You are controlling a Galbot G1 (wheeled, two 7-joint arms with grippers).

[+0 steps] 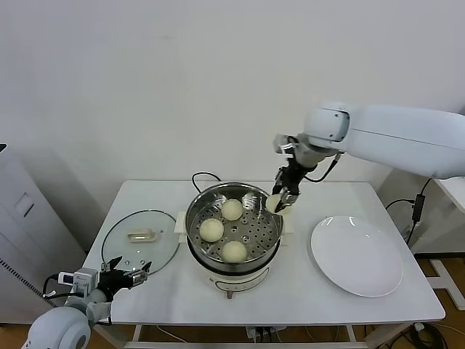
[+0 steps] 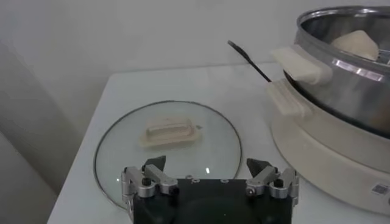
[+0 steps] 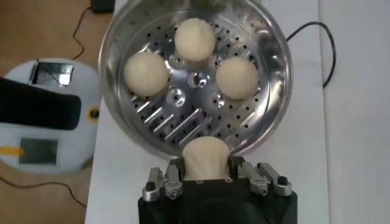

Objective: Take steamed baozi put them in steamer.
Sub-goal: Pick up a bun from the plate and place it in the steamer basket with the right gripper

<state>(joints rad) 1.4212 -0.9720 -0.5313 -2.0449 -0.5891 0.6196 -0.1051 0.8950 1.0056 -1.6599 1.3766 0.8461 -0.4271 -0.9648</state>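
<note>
right gripper (image 3: 206, 173) | fingers clamped on fourth baozi (image 3: 206, 157), above steamer (image 1: 234, 227) rim (three buns already inside) | left gripper (image 2: 209, 178) parked beside steamer, fingers spread, empty

The pale cream round bun (image 3: 206, 155) in the black right gripper (image 3: 206, 178) is hidden along its lower part by the gripper body. The shiny steel steamer pot (image 2: 350, 79) is cut off at the right frame edge. The round clear glass lid (image 2: 122, 152) is partly covered by the black left gripper (image 2: 208, 173).
</note>
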